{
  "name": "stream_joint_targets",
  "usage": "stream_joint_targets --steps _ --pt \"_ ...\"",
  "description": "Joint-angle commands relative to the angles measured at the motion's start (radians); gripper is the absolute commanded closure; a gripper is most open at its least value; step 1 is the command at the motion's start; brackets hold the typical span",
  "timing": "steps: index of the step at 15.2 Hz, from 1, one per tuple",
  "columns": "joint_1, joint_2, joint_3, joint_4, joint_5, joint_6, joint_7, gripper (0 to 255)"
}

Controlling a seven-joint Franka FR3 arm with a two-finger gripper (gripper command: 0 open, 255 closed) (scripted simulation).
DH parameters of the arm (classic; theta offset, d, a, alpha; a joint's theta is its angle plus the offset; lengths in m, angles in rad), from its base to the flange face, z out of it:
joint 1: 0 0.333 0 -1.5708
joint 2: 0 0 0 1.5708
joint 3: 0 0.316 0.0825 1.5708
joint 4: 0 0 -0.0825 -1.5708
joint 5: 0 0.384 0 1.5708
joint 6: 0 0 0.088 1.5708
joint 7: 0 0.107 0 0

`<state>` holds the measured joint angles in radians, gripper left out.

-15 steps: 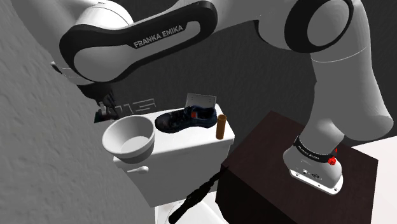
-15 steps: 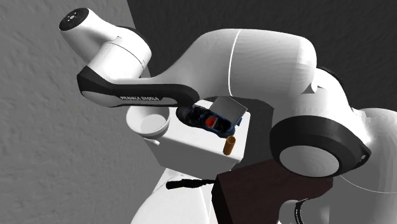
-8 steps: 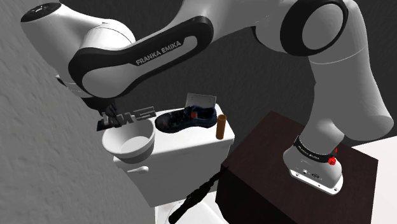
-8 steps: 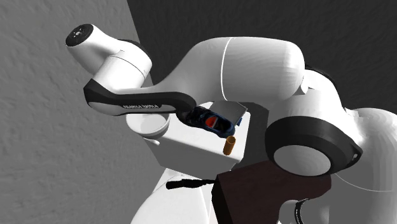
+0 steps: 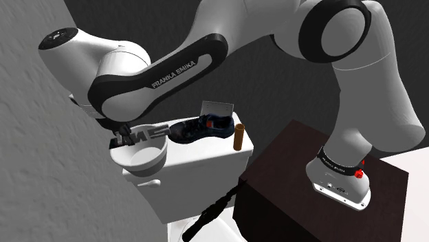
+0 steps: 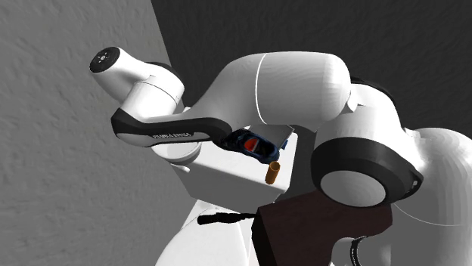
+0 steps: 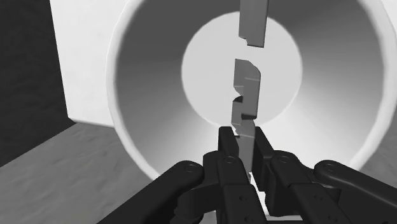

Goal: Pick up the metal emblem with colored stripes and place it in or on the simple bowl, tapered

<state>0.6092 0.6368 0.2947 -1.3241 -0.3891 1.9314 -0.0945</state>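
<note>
Emblem (image 7: 247, 89), drawn plain grey, is clasped edge-on between the gripper's (image 7: 240, 137) fingers and hangs right over the bowl's (image 7: 146, 83) mouth. The pick looks done, and only lowering and letting go are left. Nothing lies in the bowl; a dark shoe (image 5: 199, 128) and a brown cylinder (image 5: 238, 136) stand beside it.

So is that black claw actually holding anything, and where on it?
Yes: the black gripper clasps the flat grey emblem by one end, edge-on, above the white bowl.
</note>
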Motion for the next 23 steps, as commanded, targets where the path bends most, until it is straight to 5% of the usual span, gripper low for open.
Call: stream_joint_targets --steps 1,6,7,12,16,23 --pt "0.0 0.004 0.0 0.0 -0.001 0.003 0.0 255" --pt "0.0 0.004 0.0 0.0 -0.001 0.003 0.0 255" --pt "0.0 0.004 0.0 0.0 -0.001 0.003 0.0 0" --pt "0.0 0.004 0.0 0.0 -0.001 0.003 0.0 0" --pt "0.017 -0.024 0.01 0.079 0.014 -0.103 -0.013 0" --pt "0.017 -0.024 0.01 0.079 0.014 -0.103 -0.013 0"
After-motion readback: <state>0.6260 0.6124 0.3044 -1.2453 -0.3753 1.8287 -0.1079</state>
